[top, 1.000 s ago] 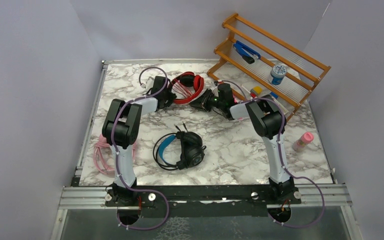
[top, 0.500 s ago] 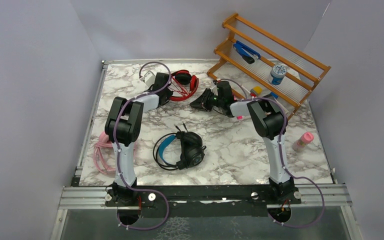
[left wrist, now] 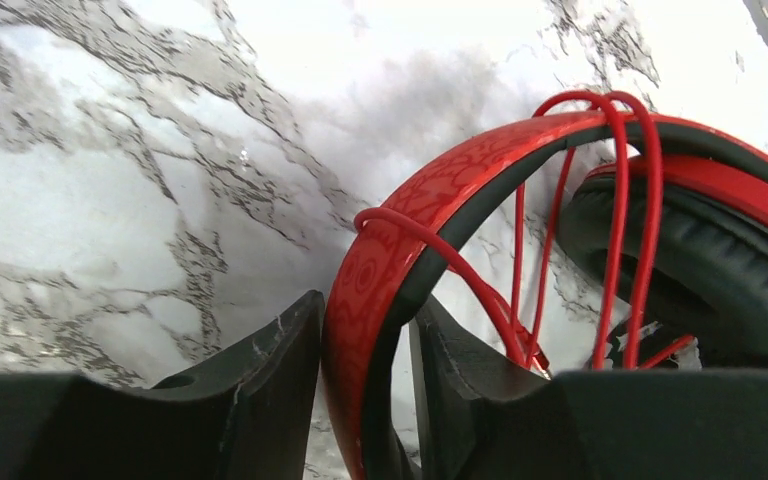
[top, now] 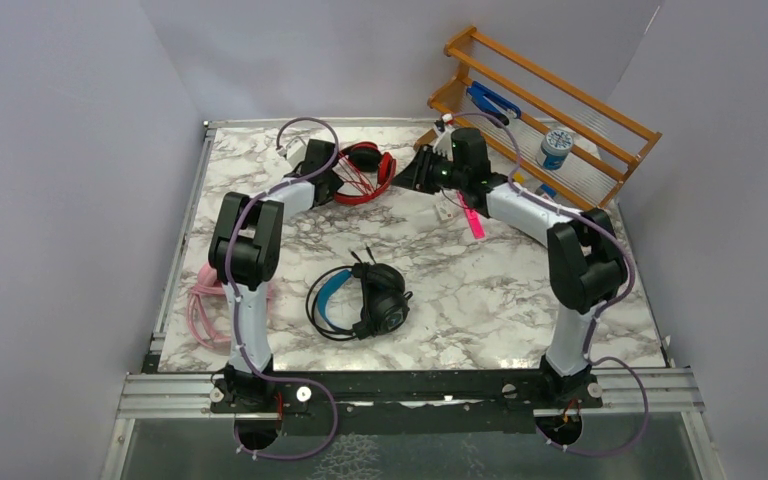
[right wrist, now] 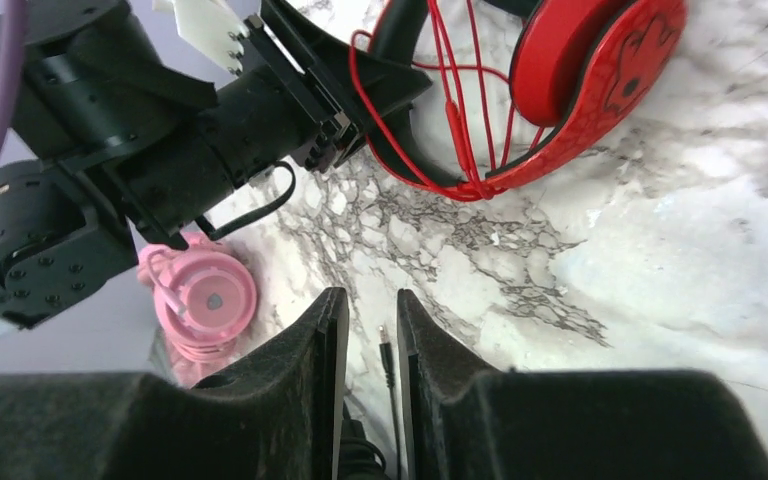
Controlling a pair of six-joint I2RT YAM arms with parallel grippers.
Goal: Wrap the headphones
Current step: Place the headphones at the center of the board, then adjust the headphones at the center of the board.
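The red headphones (top: 368,170) lie at the back of the table, their thin red cable (left wrist: 620,200) looped several times across the headband. My left gripper (top: 338,184) is partly open around the red headband (left wrist: 430,200), one jaw on each side (left wrist: 365,320). My right gripper (top: 410,180) hovers just right of the red headphones (right wrist: 600,60), its jaws a narrow gap apart with nothing between them (right wrist: 365,310). The black headphones with the blue headband (top: 365,300) lie at the table's centre. The pink headphones (top: 200,305) lie at the left edge, also in the right wrist view (right wrist: 205,300).
A wooden rack (top: 540,110) stands at the back right with a blue-lidded jar (top: 557,148) and a blue tool (top: 490,103). A pink bottle (top: 608,282) lies at the right edge. A pink pen-like object (top: 472,218) lies under the right arm. Grey walls enclose the table.
My right arm stretched out and its gripper moved back and up, close to the rack's front. My left gripper shifted slightly toward the back, and the red headphones shifted a little to the left.
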